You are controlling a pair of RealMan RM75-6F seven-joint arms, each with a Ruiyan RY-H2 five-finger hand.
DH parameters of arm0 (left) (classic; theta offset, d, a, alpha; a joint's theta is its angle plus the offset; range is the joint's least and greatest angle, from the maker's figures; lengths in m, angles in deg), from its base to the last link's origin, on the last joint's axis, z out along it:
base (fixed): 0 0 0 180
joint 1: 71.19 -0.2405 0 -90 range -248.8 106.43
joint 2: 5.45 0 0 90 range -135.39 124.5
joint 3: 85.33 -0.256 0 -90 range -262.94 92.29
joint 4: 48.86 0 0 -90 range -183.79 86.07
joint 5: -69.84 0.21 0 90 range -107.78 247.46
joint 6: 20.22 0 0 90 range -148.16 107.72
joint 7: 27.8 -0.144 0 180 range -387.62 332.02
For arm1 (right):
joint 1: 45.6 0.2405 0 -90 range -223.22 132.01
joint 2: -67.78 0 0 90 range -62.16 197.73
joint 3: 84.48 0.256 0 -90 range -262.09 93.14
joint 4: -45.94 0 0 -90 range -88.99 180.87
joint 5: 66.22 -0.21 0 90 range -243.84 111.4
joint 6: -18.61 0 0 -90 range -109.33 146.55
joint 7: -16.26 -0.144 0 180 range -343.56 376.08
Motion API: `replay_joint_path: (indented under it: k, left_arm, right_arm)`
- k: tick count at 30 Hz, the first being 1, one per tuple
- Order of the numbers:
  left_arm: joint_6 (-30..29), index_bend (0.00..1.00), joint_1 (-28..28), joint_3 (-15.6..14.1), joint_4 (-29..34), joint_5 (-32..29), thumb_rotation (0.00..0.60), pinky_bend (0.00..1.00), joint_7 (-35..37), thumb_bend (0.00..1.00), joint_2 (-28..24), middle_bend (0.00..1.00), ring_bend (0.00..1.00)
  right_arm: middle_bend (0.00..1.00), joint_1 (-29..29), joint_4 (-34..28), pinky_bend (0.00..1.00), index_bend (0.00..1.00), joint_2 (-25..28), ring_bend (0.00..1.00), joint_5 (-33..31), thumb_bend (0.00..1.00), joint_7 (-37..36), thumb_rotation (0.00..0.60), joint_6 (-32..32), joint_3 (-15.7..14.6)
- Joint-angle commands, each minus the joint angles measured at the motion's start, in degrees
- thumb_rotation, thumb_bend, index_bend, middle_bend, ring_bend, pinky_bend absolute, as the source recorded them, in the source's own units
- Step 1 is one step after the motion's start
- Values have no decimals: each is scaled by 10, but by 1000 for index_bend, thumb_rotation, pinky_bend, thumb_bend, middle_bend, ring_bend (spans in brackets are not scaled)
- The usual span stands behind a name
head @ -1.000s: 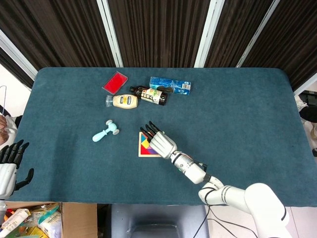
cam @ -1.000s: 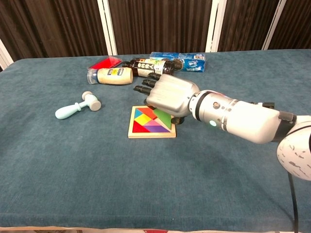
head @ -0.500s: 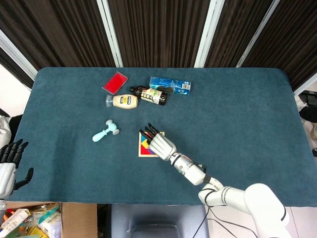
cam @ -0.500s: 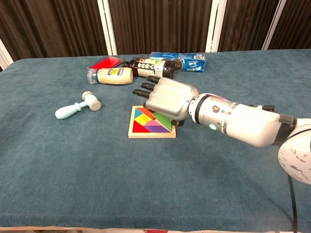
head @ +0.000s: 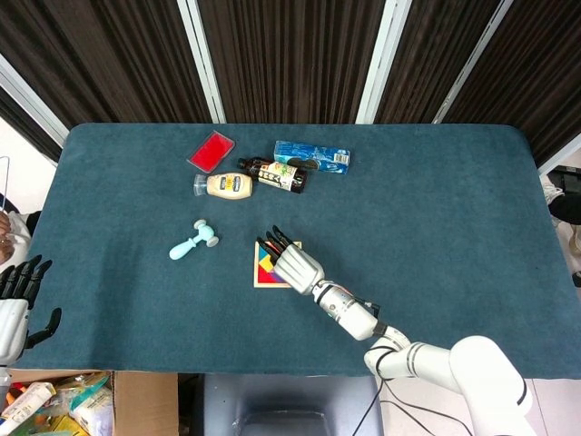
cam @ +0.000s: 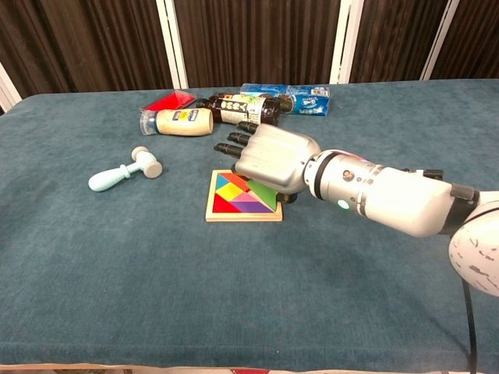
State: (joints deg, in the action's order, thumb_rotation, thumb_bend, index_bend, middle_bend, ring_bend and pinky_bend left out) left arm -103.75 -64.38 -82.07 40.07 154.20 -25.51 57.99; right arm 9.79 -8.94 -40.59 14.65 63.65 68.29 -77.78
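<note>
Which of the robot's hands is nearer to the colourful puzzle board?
The right. The right hand is over the puzzle board's right side, while the left hand sits far off, past the table's left edge.

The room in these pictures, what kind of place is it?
Probably a robot lab or test room. A table covered in blue cloth stands before dark curtains, odd items like a tangram puzzle lie scattered on it, and the robot's right hand hovers above.

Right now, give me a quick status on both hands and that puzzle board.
Right hand over the tangram puzzle, fingers extended; contact unclear. Left hand open, off the table's near-left edge. Toy hammer lies left of the puzzle.
</note>
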Motion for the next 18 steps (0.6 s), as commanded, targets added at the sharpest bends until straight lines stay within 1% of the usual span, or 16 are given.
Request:
replay_joint_path:
  k: [1, 13, 18]
  left_arm:
    - [-1, 0, -1, 2, 2, -3, 600, 0, 4, 444, -2, 0, 0]
    - [-3, 0, -1, 6, -2, -5, 600, 0, 13, 442, -5, 0, 0]
    - [-6, 0, -3, 5, -1, -3, 600, 0, 14, 442, -6, 0, 0]
  right_arm:
    - [0, 0, -2, 0, 518, 1, 0, -1, 389, 2, 600, -1, 0]
    - [0, 1, -6, 0, 489, 1, 0, -7, 389, 12, 600, -4, 1]
    - [0, 1, -9, 0, 448, 1, 0, -9, 389, 19, 600, -4, 1]
